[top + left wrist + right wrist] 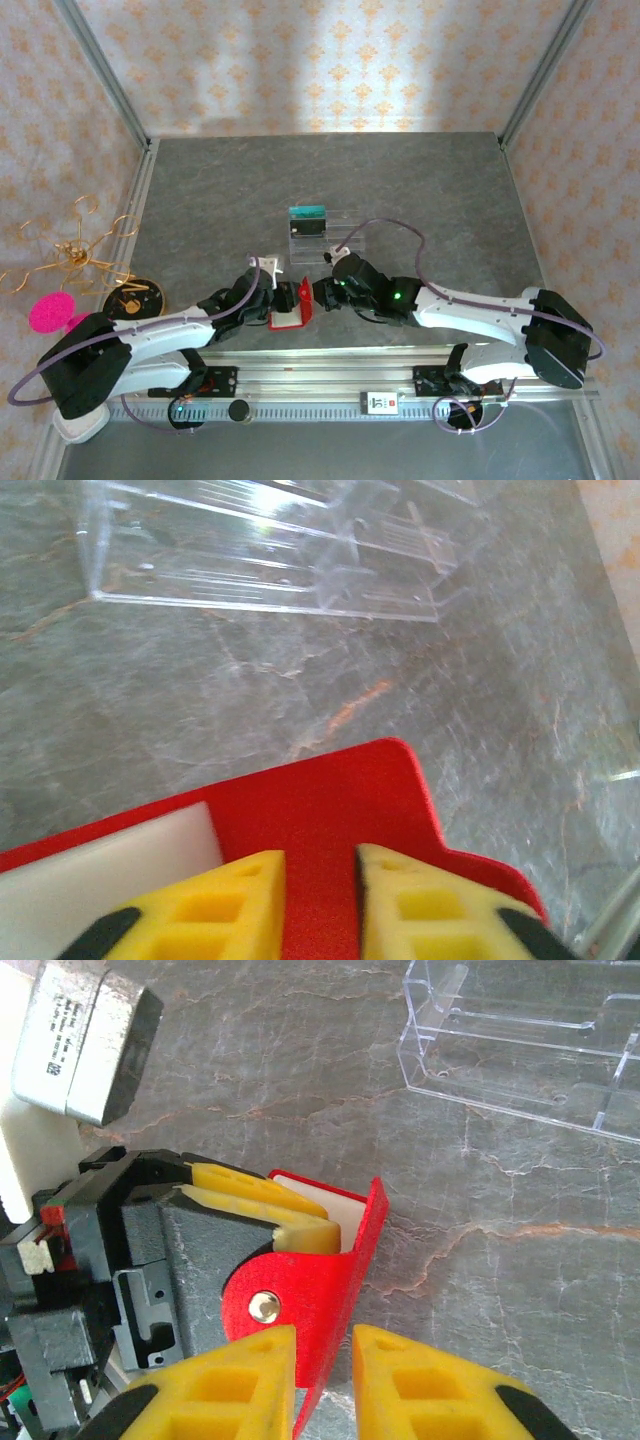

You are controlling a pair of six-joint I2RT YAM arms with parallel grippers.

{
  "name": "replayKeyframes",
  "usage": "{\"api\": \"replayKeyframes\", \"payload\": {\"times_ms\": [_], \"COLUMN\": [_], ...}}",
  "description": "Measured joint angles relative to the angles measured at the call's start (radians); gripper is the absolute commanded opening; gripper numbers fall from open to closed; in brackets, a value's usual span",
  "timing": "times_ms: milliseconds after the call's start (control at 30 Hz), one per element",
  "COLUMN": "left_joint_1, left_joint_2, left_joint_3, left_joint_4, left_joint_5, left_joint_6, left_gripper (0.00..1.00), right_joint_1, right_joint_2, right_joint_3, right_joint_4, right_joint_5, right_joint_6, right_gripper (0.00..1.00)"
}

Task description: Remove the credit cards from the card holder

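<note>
The card holder (310, 1290) is pinched by left fingers (240, 1185) at nine o'clock; narrow right fingers (240, 1380) seemingly nip it at three

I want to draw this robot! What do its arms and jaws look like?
Both the left arm and right arm have white shells with chunky black joints. Thin purple cables loop along them. The right arm shows a small green light. The jaws are yellow, with square holes and black backs.

Bright light streaks the back wall (330, 60), glare whitens the clear tray (300, 550), close foreground slightly blurred.
</note>
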Motion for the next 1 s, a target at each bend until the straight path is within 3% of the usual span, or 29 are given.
{"api": "replayKeyframes", "payload": {"times_ms": [167, 367, 700, 933, 1000], "left_joint_1": [-0.026, -0.032, -0.032, -0.032, -0.032], "left_joint_2": [0.085, 0.25, 0.355, 0.367, 0.347], "left_joint_3": [0.071, 0.141, 0.19, 0.197, 0.195], "left_joint_4": [0.018, 0.029, 0.028, 0.028, 0.024], "left_joint_5": [0.037, 0.065, 0.082, 0.085, 0.085], "left_joint_6": [0.002, 0.018, 0.026, 0.026, 0.026], "left_gripper": [0.1, 0.0, 0.0, 0.0, 0.04], "right_joint_1": [0.0, -0.001, -0.032, -0.093, -0.096], "right_joint_2": [-0.034, -0.062, -0.026, 0.082, 0.128], "right_joint_3": [-0.012, -0.101, -0.228, -0.235, -0.234], "right_joint_4": [0.005, 0.045, 0.14, 0.222, 0.231], "right_joint_5": [0.003, -0.013, -0.1, -0.113, -0.104], "right_joint_6": [0.001, 0.013, 0.019, 0.02, 0.021], "right_gripper": [0.19, 0.07, 0.02, 0.03, 0.03]}}
